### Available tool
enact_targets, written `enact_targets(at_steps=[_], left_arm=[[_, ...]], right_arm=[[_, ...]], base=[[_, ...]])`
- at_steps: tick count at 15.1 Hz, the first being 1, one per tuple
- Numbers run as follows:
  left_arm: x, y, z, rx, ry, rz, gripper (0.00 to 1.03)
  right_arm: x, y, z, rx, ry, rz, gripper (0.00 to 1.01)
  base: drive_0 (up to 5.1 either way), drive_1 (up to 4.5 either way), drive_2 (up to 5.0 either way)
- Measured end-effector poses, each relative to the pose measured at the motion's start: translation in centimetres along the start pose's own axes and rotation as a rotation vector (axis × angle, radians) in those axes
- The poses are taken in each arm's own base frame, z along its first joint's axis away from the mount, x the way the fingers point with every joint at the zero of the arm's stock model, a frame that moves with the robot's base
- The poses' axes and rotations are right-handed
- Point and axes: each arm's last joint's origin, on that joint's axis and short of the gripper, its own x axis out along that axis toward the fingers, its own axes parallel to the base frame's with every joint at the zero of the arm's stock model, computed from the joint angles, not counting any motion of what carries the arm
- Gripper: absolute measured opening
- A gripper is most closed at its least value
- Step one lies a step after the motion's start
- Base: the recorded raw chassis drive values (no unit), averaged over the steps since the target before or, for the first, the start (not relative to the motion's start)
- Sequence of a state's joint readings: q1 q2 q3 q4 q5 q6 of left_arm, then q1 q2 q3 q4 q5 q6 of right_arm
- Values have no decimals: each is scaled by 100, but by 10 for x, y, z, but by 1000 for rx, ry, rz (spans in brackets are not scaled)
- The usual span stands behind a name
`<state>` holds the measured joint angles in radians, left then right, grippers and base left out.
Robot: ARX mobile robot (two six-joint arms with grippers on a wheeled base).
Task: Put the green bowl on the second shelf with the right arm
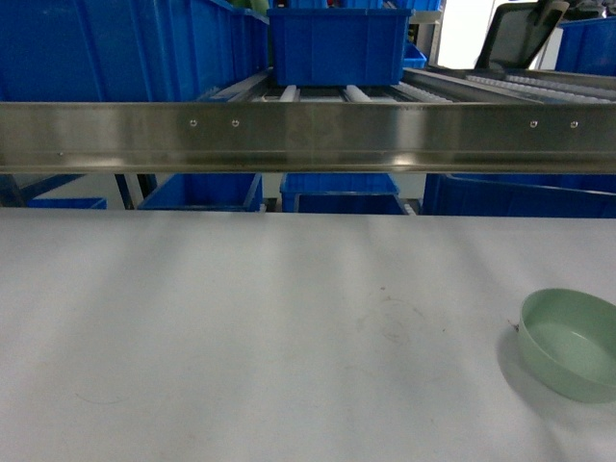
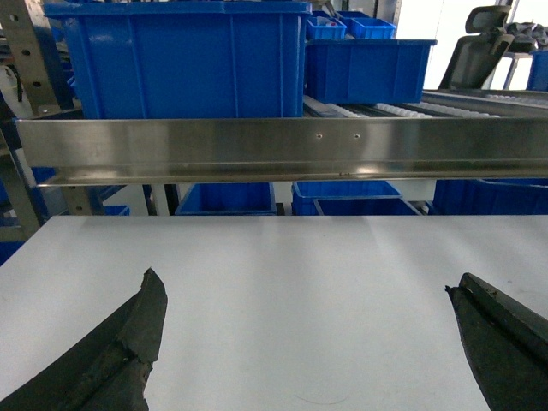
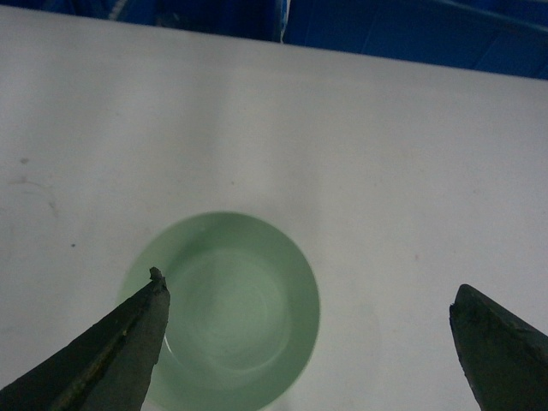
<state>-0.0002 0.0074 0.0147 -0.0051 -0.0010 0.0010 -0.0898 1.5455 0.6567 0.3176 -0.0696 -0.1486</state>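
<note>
At the right front of the white counter [image 1: 241, 327], the green bowl [image 1: 570, 344] sits upright. The right tool [image 3: 308, 300] hangs above it with jaws spread wide, gripping nothing; its left finger [image 3: 128, 338] overlaps the bowl's rim. The left tool [image 2: 308, 300] is likewise wide open over bare counter. Beyond, the steel shelf [image 1: 308, 135] carries blue crates [image 1: 337, 43].

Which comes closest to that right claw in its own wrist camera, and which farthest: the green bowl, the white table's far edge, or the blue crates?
From the right gripper, open above the table:
1. Green bowl, directly below, toward the left finger.
2. Table's far edge, across bare white top.
3. Blue crates, beyond that edge at the top of the view.
</note>
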Motion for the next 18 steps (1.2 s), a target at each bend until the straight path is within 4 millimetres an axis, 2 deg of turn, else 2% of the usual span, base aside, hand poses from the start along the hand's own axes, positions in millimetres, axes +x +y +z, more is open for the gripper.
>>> enact_targets(at_steps=[6,13,17,18], left_arm=[[0,0,0,0,0,0,98],[0,0,0,0,0,0,98],[0,0,0,0,0,0,98],[0,0,0,0,0,0,98]], right_arm=[[43,-18,-12,52,199,40,98],[78,-18,-39,7,344,46,98],[95,-15,-49,-11,386,51,98],[97,-14,-48,-15,387,54,94]], base=[[0,0,0],[0,0,0],[0,0,0],[0,0,0]])
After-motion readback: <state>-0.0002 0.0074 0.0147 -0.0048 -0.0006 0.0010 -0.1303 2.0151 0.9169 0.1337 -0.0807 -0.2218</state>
